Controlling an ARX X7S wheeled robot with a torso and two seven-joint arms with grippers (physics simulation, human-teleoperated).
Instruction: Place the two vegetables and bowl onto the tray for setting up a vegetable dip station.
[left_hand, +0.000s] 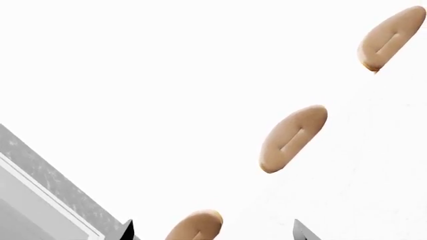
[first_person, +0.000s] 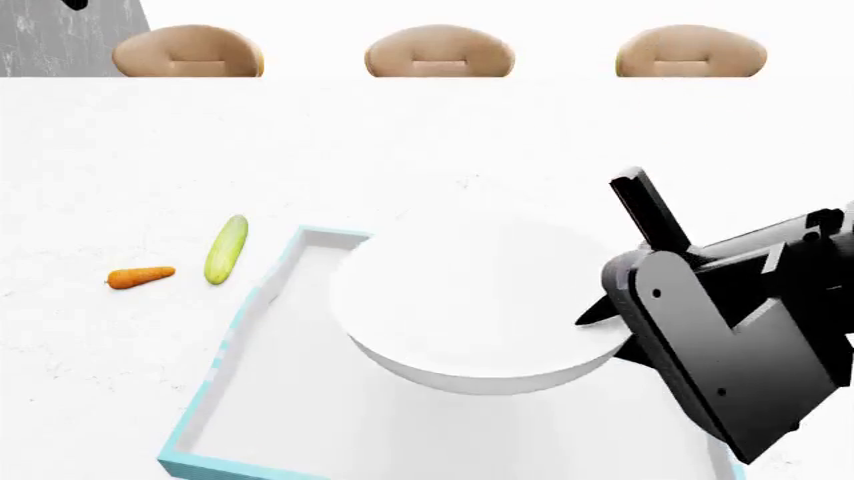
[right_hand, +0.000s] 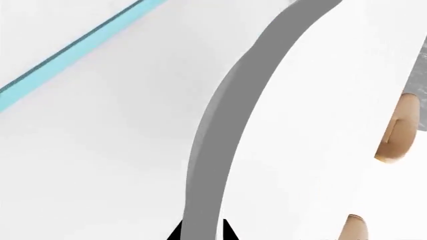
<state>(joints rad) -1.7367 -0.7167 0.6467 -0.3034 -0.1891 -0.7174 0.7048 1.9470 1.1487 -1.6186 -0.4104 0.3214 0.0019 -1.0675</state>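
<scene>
White and bare, the counter (first_person: 441, 130) fills most of the head view, with three tan rounded seats (first_person: 439, 52) in a row past its far edge and a grey marbled panel (first_person: 67, 40) at the far left corner; the bowl (first_person: 467, 310) is glossy white, wide and shallow, unmarked, and it is held above the far part of the tray (first_person: 234, 375), its far side overhanging the tray's far wall; the tray is a shallow rectangle, white inside with light blue walls and rim, and holds nothing yet; the bowl's inside shows nothing in it; one orange carrot (first_person: 140, 277), small and tapered, lies on the counter left of the tray, and one pale yellow-green cucumber (first_person: 226, 249), slightly longer, lies just beside it, between carrot and tray, apart from both; the right gripper (first_person: 621, 260) has its jaws narrowly closed on the bowl's right rim, one finger (first_person: 650, 208) above the rim, the rim edge running between both tips in the right wrist view; the left gripper (left_hand: 213, 231) shows two dark tips spread wide, gripping nothing.
</scene>
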